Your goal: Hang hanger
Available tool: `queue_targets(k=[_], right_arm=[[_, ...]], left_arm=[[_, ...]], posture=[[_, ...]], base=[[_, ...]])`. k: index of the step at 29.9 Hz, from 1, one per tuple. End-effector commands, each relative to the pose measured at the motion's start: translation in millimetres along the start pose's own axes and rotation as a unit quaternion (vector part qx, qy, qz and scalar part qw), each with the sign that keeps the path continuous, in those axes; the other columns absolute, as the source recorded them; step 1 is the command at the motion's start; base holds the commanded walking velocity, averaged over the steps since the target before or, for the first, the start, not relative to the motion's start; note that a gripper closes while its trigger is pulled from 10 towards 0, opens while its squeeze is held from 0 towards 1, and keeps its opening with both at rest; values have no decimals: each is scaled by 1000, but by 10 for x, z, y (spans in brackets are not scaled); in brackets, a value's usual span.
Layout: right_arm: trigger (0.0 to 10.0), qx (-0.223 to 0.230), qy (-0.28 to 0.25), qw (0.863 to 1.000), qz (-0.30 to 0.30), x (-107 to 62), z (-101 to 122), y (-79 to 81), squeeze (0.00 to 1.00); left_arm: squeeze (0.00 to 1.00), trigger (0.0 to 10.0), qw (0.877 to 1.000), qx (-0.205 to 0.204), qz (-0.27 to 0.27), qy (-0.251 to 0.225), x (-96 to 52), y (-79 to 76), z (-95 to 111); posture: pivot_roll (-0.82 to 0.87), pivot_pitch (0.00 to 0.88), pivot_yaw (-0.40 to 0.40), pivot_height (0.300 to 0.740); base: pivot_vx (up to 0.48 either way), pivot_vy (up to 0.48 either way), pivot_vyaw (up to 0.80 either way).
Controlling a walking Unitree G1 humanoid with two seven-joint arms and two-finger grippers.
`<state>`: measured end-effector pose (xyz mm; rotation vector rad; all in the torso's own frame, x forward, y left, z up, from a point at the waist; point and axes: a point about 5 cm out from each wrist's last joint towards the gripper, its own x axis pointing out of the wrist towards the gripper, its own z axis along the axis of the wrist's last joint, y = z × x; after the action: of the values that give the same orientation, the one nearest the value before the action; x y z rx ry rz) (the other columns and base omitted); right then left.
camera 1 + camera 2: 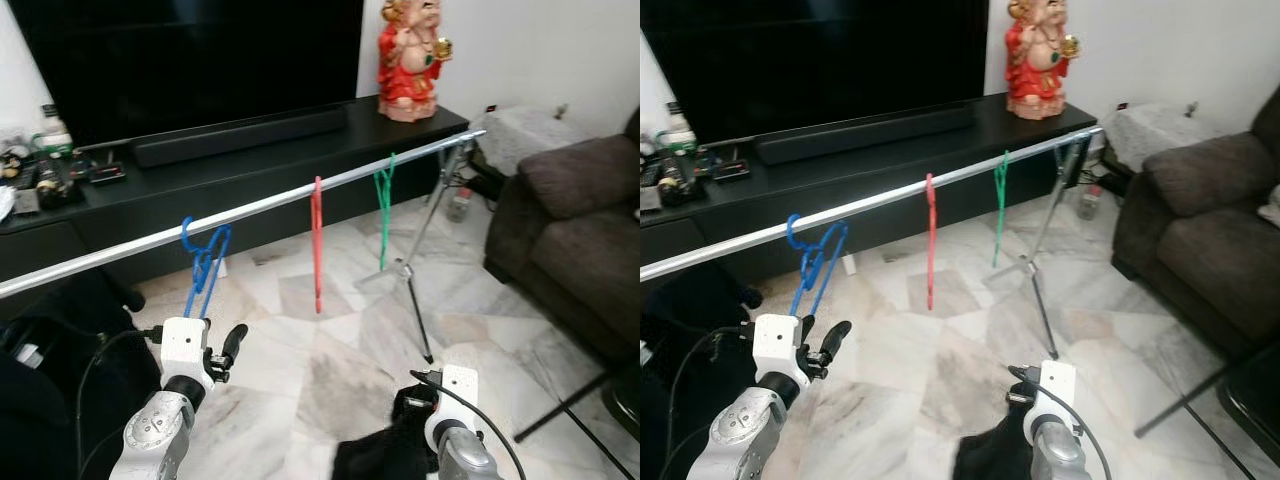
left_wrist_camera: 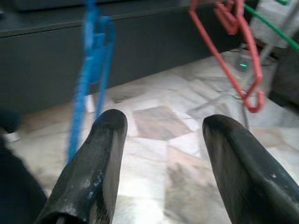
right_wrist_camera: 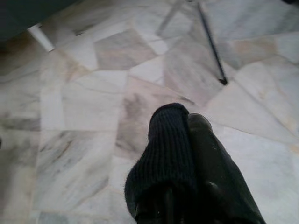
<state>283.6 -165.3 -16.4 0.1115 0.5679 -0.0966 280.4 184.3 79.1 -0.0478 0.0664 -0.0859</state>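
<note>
Left pincer [image 1: 222, 352], fingers apart and empty, sits just below the blue plastic hanger [image 1: 203, 262] hooked on the long silver metal rail [image 1: 250, 212]. Hanging step appears complete (red and green hangers also up). Right pincer [image 3: 184, 140] is clamped on black knitted cloth [image 3: 163, 154]; next, draping it.

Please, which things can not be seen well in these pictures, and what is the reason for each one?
- Rail: its left end is cut off by the edge of the left eye view.
- Right gripper: in the right wrist view a black knitted cloth covers one finger.
- Blue hanger: blurred and cut by the top edge in the left wrist view.
</note>
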Motion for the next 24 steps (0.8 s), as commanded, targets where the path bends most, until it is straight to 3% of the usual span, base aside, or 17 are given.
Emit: queue_targets(k=[1,10,13,24], right_arm=[[10000,1,-25,1000,3,14,99,13,0],[10000,9,-30,1000,4,-2,63,-16,0],[10000,-4,-23,1000,-9,-88,-147,-158,0],[10000,-3,-34,999,-21,-214,-354,-300,0]], left_arm=[[0,10000,1000,17,9,-12,-1,30,58],[0,10000,1000,18,20,-12,2,32,47],[0,10000,999,18,32,-22,-8,53,70],[0,10000,999,16,39,-28,3,89,83]], posture=[[134,26,24,740],[128,22,21,740],[140,22,19,740],[115,23,32,740]], base=[[0,0,0],[0,0,0],[0,0,0],[0,0,0]])
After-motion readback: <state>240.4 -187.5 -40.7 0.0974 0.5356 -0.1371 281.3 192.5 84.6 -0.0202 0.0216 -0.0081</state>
